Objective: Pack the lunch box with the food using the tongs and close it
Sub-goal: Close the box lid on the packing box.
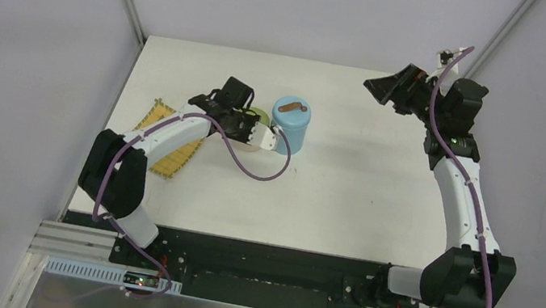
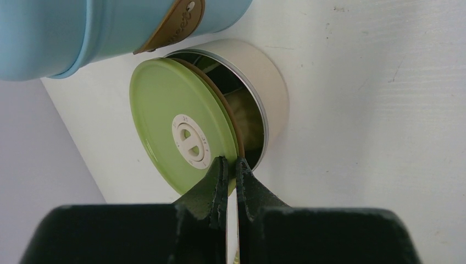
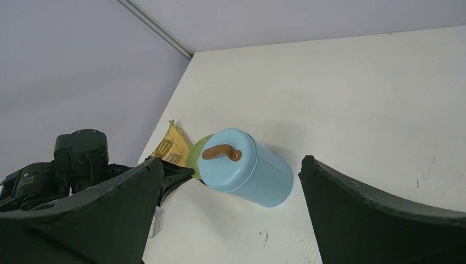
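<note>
The lunch box stands at mid-table as two pieces. The light-blue cylinder (image 1: 290, 124) is upright with its blue, brown-handled lid on. Beside it is the short steel bowl (image 2: 269, 93). My left gripper (image 2: 231, 165) is shut on the rim of the olive-green lid (image 2: 165, 110), holding it tilted over the bowl's mouth, which stays partly uncovered. Something pale (image 2: 244, 113) shows inside the bowl; I cannot tell what food it is. The tongs are out of view. My right gripper (image 1: 390, 86) hangs open and empty, high at the far right.
A yellow woven mat (image 1: 163, 154) lies left of the bowl, partly under my left arm. The blue cylinder (image 3: 247, 170) nearly touches the bowl. Grey walls close the table at the back and on both sides.
</note>
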